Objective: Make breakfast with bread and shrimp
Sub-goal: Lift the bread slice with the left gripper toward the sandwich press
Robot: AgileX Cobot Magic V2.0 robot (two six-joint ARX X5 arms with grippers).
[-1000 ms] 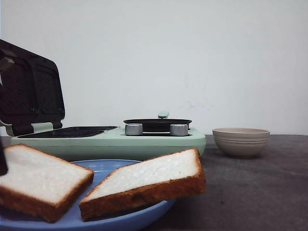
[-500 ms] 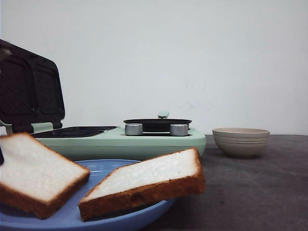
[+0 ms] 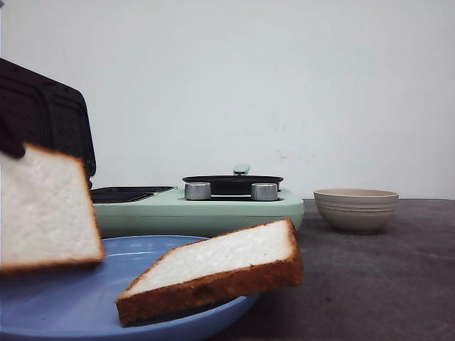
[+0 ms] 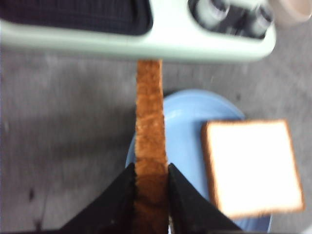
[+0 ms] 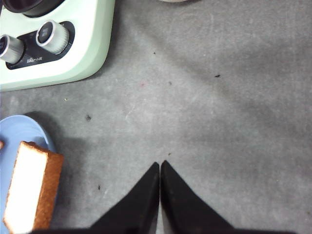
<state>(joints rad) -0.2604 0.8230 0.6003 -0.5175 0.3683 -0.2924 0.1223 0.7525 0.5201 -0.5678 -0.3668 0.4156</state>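
Resting on the blue plate (image 3: 64,305), one bread slice (image 3: 220,266); left fingers (image 4: 124,195) clamp another slice (image 4: 150,141); right fingers (image 5: 146,195) closed.

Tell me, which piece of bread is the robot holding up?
The slice on the left, standing on edge and pinched by its crust in the left hand, lifted off the blue plate. The other slice lies flat on the plate, untouched.

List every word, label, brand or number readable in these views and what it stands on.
Small pale print on the dark control panel of the breakfast maker, below the knobs: too small and blurred to read.
No other text shows.
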